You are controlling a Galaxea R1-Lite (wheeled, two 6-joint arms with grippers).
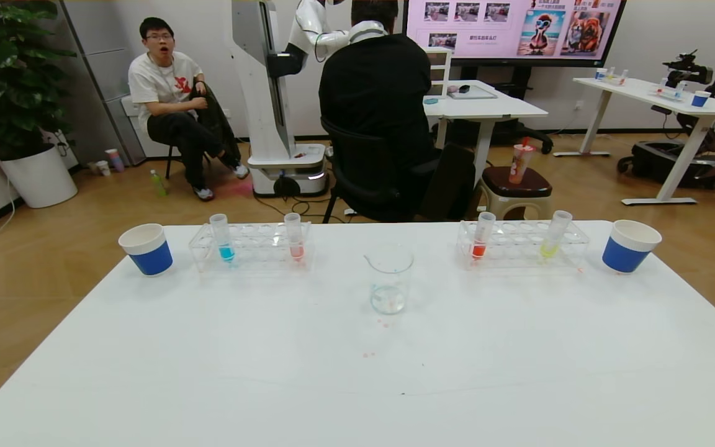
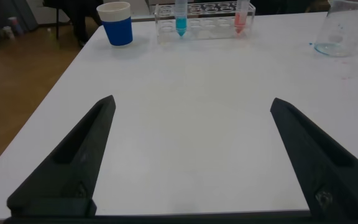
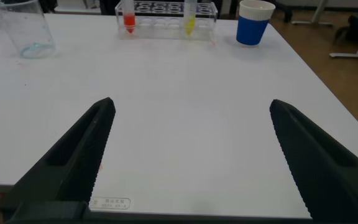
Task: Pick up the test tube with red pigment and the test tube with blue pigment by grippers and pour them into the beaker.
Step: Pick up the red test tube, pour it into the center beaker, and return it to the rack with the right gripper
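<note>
Two matte black wedge-fingered hands, left hand [image 2: 191, 155] and right hand [image 3: 191, 155], gape wide, holding nothing.

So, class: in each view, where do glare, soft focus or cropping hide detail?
Head view: the white table is bright and nearly shadowless, and the beaker looks faint against it. Left wrist view: the beaker is cut by the frame edge. Right wrist view: the open right pincer looms dark across the foreground.
</note>
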